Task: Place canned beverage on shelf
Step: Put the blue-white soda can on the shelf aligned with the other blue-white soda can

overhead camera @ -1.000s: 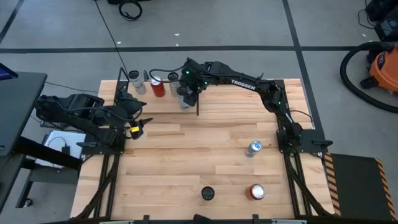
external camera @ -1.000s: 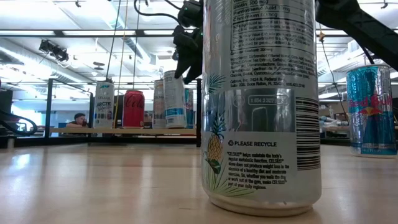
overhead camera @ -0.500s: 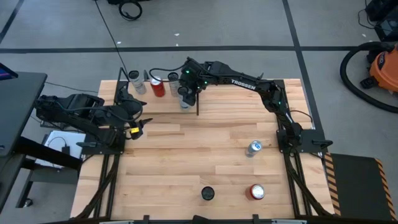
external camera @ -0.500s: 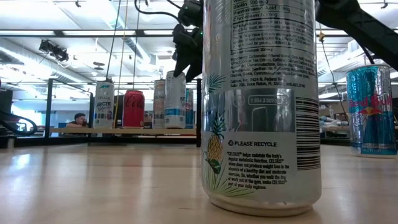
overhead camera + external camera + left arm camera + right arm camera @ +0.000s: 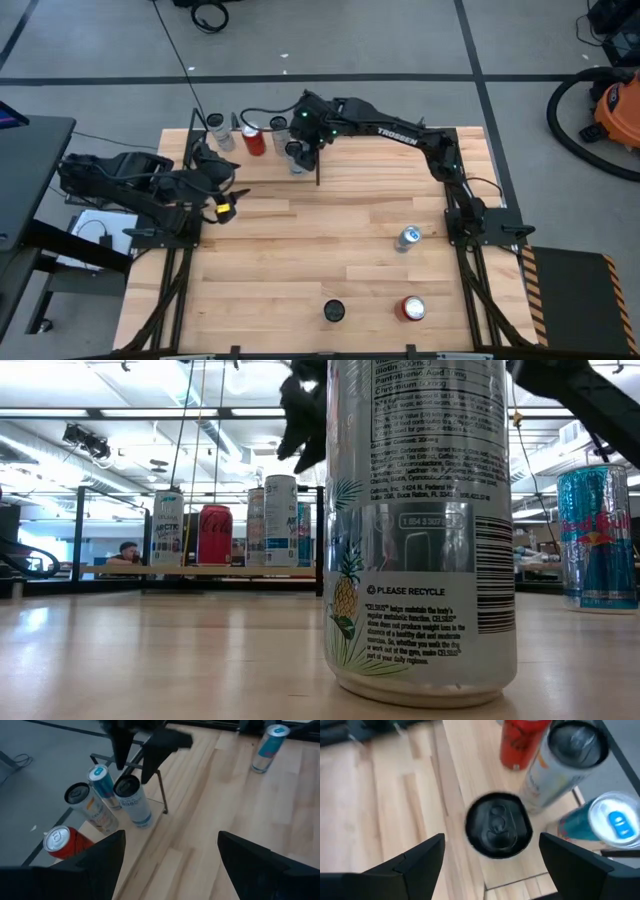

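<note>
The shelf [image 5: 262, 167] is a pale board with black uprights at the table's far left. Several cans stand upright on it: a red one [image 5: 253, 140], a white one [image 5: 215, 131], and a white-and-blue can with a black top [image 5: 496, 825] at the shelf's right end. My right gripper [image 5: 492, 865] hovers open just above that black-topped can [image 5: 281, 520], its fingers [image 5: 298, 430] clear of the can's top. My left gripper [image 5: 170, 865] waits open near the table's left edge [image 5: 228, 200], holding nothing.
A blue-and-silver can [image 5: 409, 237] stands on the table right of centre. A black-topped can [image 5: 334, 311] and a red can [image 5: 412, 308] stand near the front edge. Bare tabletop lies between the shelf and these cans. A black upright [image 5: 318, 170] stands beside the placed can.
My right gripper has risen straight up from the top of the black-topped can, which stays standing upright on the shelf.
</note>
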You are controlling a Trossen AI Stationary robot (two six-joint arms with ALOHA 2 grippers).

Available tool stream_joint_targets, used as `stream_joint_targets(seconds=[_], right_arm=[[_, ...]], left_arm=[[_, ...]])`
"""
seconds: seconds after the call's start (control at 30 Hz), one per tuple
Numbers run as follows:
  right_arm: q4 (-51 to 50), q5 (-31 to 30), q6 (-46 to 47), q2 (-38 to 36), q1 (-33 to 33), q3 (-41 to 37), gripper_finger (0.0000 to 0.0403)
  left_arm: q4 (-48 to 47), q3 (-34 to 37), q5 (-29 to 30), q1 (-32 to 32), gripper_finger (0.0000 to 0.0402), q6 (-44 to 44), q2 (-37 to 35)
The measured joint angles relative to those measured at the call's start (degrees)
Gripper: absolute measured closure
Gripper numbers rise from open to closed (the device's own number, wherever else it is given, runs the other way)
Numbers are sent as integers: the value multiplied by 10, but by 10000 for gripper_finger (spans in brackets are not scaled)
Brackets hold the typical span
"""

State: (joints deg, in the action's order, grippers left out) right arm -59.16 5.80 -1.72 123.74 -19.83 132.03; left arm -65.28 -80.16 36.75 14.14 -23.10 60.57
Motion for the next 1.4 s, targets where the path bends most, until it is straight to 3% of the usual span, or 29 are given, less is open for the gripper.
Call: stream_joint_targets(seconds=[0.33,0.6,0.97,1.17,1.4], right_arm=[[-21,5,0,-67,6,0,70],[-50,3,0,-145,14,0,70],[-111,-60,-7,-225,14,0,70],[-149,-88,-17,-246,12,0,72],[-177,-94,-42,-245,7,0,73]], left_arm=[[17,0,1,-46,83,17,41],[128,0,1,-94,83,19,81],[168,0,-1,-156,83,-23,90],[220,0,-92,-211,83,-64,90],[237,-1,-97,-238,83,-78,123]])
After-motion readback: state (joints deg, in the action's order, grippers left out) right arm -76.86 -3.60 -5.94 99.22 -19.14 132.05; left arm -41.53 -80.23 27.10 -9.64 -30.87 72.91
